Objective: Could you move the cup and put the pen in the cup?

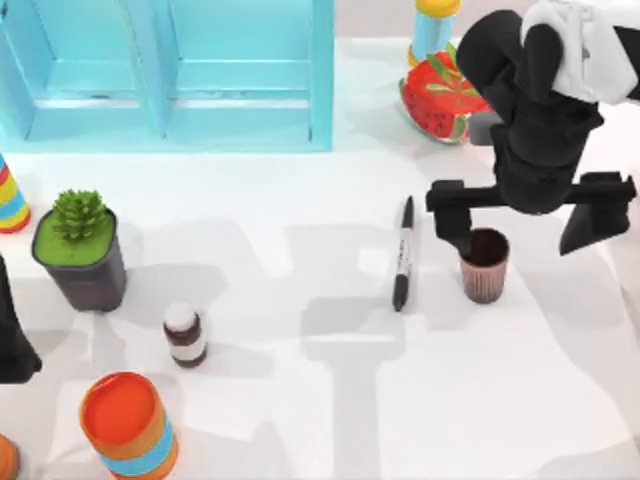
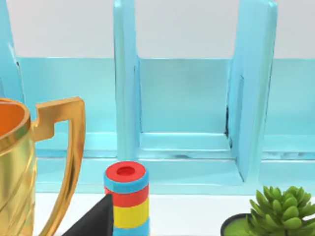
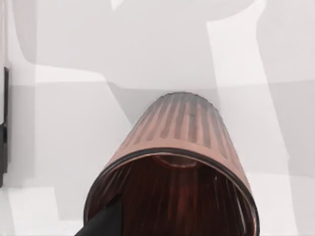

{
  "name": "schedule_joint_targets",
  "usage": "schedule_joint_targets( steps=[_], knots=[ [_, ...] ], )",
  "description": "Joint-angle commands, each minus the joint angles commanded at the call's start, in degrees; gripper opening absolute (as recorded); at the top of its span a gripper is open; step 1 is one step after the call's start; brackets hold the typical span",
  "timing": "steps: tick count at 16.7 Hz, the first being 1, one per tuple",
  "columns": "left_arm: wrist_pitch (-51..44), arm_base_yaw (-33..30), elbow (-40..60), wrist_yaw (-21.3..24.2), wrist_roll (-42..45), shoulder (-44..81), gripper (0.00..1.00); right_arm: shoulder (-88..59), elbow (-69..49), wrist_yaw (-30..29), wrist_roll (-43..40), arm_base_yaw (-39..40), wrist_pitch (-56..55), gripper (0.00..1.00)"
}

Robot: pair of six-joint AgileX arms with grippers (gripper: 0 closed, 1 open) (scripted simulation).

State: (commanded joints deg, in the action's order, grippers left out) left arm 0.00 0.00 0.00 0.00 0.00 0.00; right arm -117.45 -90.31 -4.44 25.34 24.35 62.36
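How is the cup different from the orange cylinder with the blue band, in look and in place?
The cup is dark reddish-brown, ribbed and open on top; the orange cylinder is bright orange with a blue band and a closed top. The cup looks narrower than the cylinder. The cup stands on the table's right side beside the pen, with the right tool open around it; the cylinder stands at the front left. Both are upright.

1. I see the cup (image 3: 182, 147) as ribbed plastic, reddish-brown with a dull sheen.
2. The pen (image 1: 402, 255) looks like smooth black plastic with a paper-like pale band.
3. The trophy (image 2: 19, 162) reads as glossy gold metal.
4. The blue rack (image 2: 187, 98) appears smooth and slightly shiny.
5. The table (image 1: 300, 400) is matt white.
6. My right gripper (image 1: 530, 215) looks matt black.
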Motion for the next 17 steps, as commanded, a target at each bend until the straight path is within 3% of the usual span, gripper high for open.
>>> schedule_joint_targets(
  steps=[5, 13, 17],
  knots=[
    [0.00, 0.00, 0.00, 0.00, 0.00, 0.00, 1.00, -0.72, -4.13, 0.04, 0.23, -0.24, 3.90, 1.00],
    [0.00, 0.00, 0.00, 0.00, 0.00, 0.00, 1.00, -3.18, -33.05, 0.17, -0.03, -0.33, 30.09, 1.00],
    [0.00, 0.00, 0.00, 0.00, 0.00, 0.00, 1.00, -3.21, -39.40, -0.04, -0.30, -0.46, 36.17, 1.00]
  ],
)
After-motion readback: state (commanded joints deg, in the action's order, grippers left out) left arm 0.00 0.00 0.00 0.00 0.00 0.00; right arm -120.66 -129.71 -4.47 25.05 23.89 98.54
